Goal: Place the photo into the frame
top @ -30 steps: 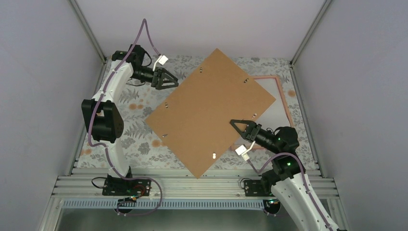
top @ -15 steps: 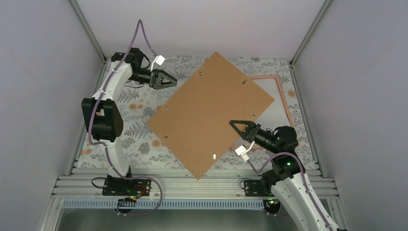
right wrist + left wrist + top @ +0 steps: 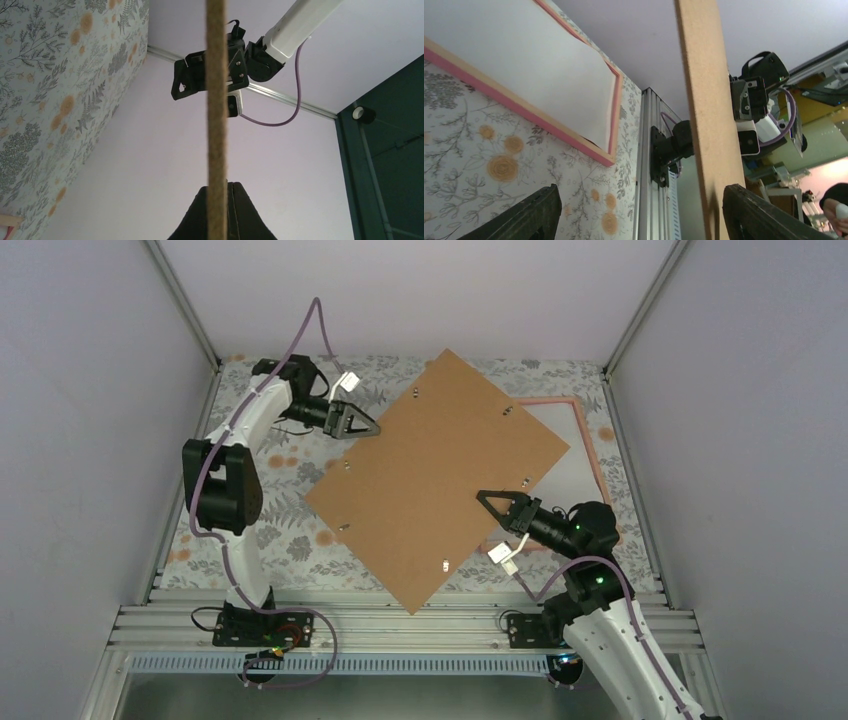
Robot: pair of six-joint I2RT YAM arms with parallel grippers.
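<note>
A large brown board (image 3: 440,475) hangs tilted above the table. My right gripper (image 3: 497,498) is shut on its right edge. In the right wrist view the board (image 3: 216,100) is edge-on, clamped in the gripper (image 3: 220,187). My left gripper (image 3: 372,430) is open at the board's left edge. In the left wrist view the board (image 3: 709,100) stands inside the gripper's gap (image 3: 641,192), close to the right finger. The pink frame (image 3: 588,440) lies flat at the back right, partly under the board. A white sheet (image 3: 514,55) lies inside the frame (image 3: 499,95). No printed side shows.
A floral cloth (image 3: 270,520) covers the table. Aluminium rails (image 3: 400,625) run along the near edge. Grey enclosure walls stand on the left, right and back. Small metal clips (image 3: 443,563) sit on the board's upper face.
My left gripper has moved slightly, staying by the board's left edge. The board and my right gripper have hardly moved.
</note>
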